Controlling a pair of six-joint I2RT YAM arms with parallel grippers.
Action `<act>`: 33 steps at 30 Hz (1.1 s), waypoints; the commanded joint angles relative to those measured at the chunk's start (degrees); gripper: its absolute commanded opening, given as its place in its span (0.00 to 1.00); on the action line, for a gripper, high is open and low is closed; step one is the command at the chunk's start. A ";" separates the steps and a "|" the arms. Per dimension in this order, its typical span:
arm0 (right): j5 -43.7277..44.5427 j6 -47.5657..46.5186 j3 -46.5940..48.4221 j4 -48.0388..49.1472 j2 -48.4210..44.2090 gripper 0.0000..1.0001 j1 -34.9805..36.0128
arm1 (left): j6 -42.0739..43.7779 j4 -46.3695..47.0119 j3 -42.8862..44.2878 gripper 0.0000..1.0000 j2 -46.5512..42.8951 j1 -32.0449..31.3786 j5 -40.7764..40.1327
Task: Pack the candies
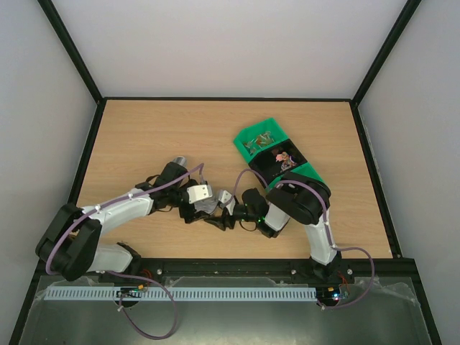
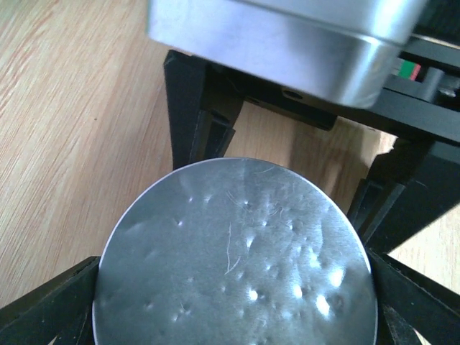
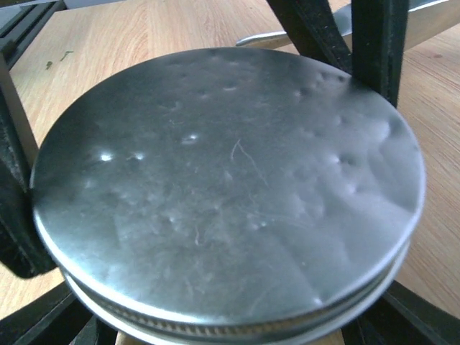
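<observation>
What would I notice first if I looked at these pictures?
A big, shiny, dimpled round silver lid fills both wrist views. From above, the left arm and right arm meet over the near half of the wooden table, and a bright green bin holding colourful candies lies just beyond the right arm.

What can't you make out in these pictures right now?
- Under the round silver lid: in both wrist views the lid fills the frame and hides whatever it covers.
- The candies in the green bin: in the top view they are too small to count, and the right arm covers the bin's near end.
- Whether the left gripper or the right gripper clamps the lid: the lid hides the fingertips in the wrist views.
</observation>
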 commanded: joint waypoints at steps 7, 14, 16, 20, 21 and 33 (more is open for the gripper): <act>-13.74 -5.80 -1.10 -6.66 -1.54 0.30 0.55 | 19.60 -12.52 1.85 0.70 1.97 -0.16 6.93; -11.86 -5.31 -0.98 -7.39 -3.03 0.55 0.33 | 17.89 -10.30 2.13 0.70 3.76 1.60 6.77; -11.58 -4.54 -0.97 -7.35 -3.60 0.68 -0.20 | 17.07 -9.71 2.39 0.70 4.05 2.73 6.88; -10.54 -4.02 -0.88 -7.70 -5.18 0.83 -1.48 | 16.12 -9.23 3.74 0.70 4.38 5.45 8.12; -10.21 -3.83 -0.80 -7.91 -5.77 0.86 -2.08 | 15.89 -9.00 4.12 0.70 4.51 5.96 8.17; -8.41 -5.24 -1.57 -17.74 -15.89 0.98 -5.95 | 12.34 -4.28 8.86 0.74 10.95 8.97 6.71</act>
